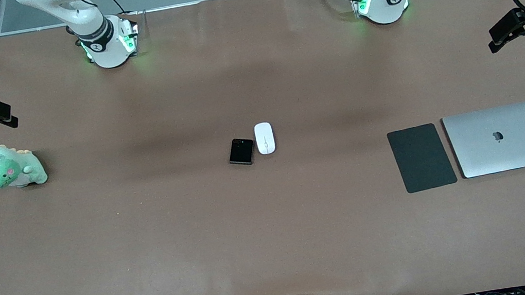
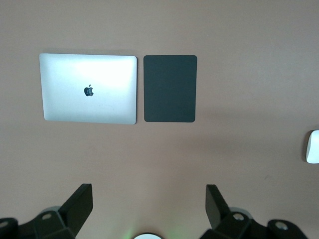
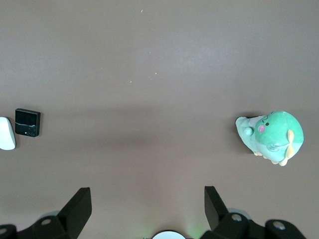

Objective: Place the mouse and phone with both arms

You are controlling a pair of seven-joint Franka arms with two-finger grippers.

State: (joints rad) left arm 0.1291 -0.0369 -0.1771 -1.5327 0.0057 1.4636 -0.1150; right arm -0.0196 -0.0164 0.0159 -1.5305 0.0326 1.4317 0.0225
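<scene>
Claws, two, both raised with fingers spread and nothing held: left claw (image 2: pixel 149 209) over the tabletop (image 1: pixel 277 244) at its own arm's end, right claw (image 3: pixel 148 209) at the other end above a green plush dinosaur (image 1: pixel 9 167). Mouse (image 1: pixel 265 138) and phone (image 1: pixel 241 151) lie mid-tabletop, just beside each other, long axes toward the bases. Mouse sits on the left claw's side, phone on the right claw's. Mouse pad (image 1: pixel 421 157) and closed laptop (image 1: pixel 500 139) lie under the left claw.

I see a white mouse (image 1: pixel 265 138), black phone (image 1: pixel 241 151), dark grey pad (image 1: pixel 421 157), silver laptop (image 1: pixel 500 139), green plush dinosaur (image 1: pixel 9 167), on my brown worktop (image 1: pixel 151 237).
</scene>
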